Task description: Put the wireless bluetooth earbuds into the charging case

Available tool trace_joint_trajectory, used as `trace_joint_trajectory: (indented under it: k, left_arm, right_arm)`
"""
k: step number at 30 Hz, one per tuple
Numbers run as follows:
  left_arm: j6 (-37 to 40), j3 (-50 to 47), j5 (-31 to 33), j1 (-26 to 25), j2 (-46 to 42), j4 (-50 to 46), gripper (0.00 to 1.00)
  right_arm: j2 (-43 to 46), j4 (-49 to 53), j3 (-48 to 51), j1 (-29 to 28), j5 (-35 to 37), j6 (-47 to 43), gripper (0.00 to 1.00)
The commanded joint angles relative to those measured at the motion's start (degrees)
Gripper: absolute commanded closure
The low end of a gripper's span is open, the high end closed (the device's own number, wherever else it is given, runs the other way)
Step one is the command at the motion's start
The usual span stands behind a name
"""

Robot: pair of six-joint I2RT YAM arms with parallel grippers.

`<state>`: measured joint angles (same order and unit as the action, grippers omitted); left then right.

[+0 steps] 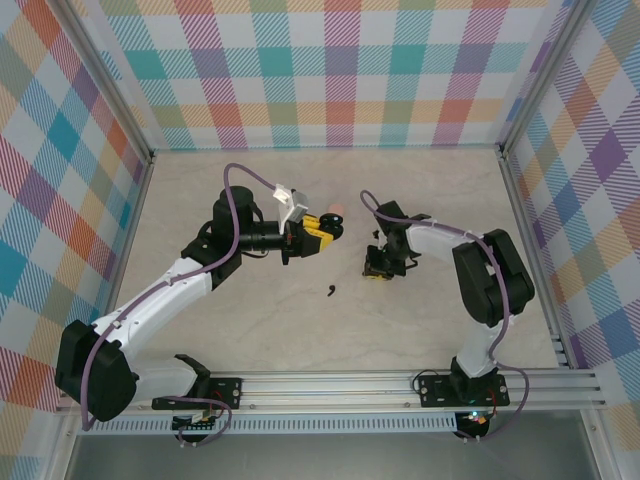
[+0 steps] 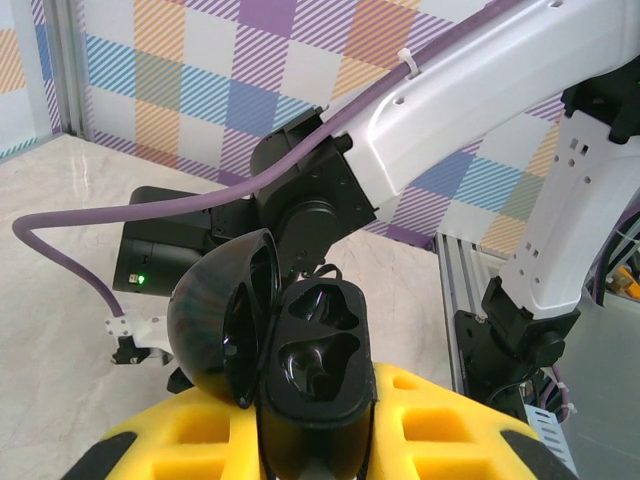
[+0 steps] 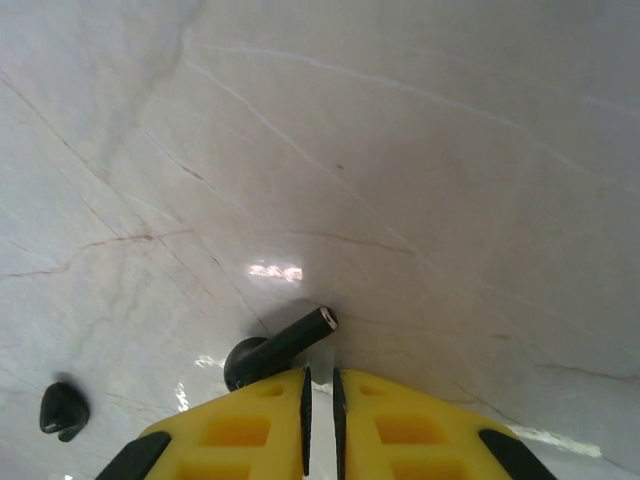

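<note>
Black earbud (image 3: 272,352) beside closed right tool (image 3: 320,373)

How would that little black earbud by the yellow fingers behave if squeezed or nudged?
Probably light and stiff: the earbud is tiny and looks like hard plastic. Its rounded head and thin stem could let it roll or pivot on the smooth table. It might well squirt out from the fingers.

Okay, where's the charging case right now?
The open charging case is clamped in the left claw, mid-table in the top view, across from the right claw.
</note>
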<state>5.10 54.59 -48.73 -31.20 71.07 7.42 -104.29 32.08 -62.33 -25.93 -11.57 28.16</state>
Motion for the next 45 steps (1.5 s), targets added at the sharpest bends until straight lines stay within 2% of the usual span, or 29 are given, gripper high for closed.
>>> trace_joint_trajectory:
  k: [1, 10, 14, 19, 24, 31, 45]
  left_arm:
    - [-0.7, 0.9, -0.4, 0.0, 0.1, -0.5, 0.80]
    - [-0.8, 0.9, -0.3, 0.0, 0.2, -1.0, 0.80]
    - [-0.7, 0.8, -0.4, 0.0, 0.1, -1.0, 0.80]
    - [-0.5, 0.8, -0.4, 0.0, 0.1, -1.1, 0.80]
    - [-0.4, 0.8, -0.2, 0.0, 0.2, -1.1, 0.80]
    - [-0.3, 0.8, -0.1, 0.0, 0.3, -1.1, 0.80]
    - [-0.4, 0.8, 0.2, 0.0, -0.2, -1.7, 0.80]
  right_arm:
    - [-1.5, -0.9, -1.5, -0.9, -0.8, 1.3, 0.82]
    - [-2.6, -2.8, -3.4, -2.1, -3.7, 2.8, 0.82]
    - [-1.7, -2.4, -4.5, -2.3, -4.6, 1.7, 0.79]
    - [1.0, 1.4, -6.5, -2.3, -0.9, -2.7, 0.71]
    - [0.6, 5.4, -9.8, -2.3, 0.7, -10.8, 0.59]
    - [-3.9, 8.6, -14.8, -2.3, -4.0, -21.8, 0.45]
    - [-10.1, 9.4, -18.3, -2.3, -6.5, -25.3, 0.42]
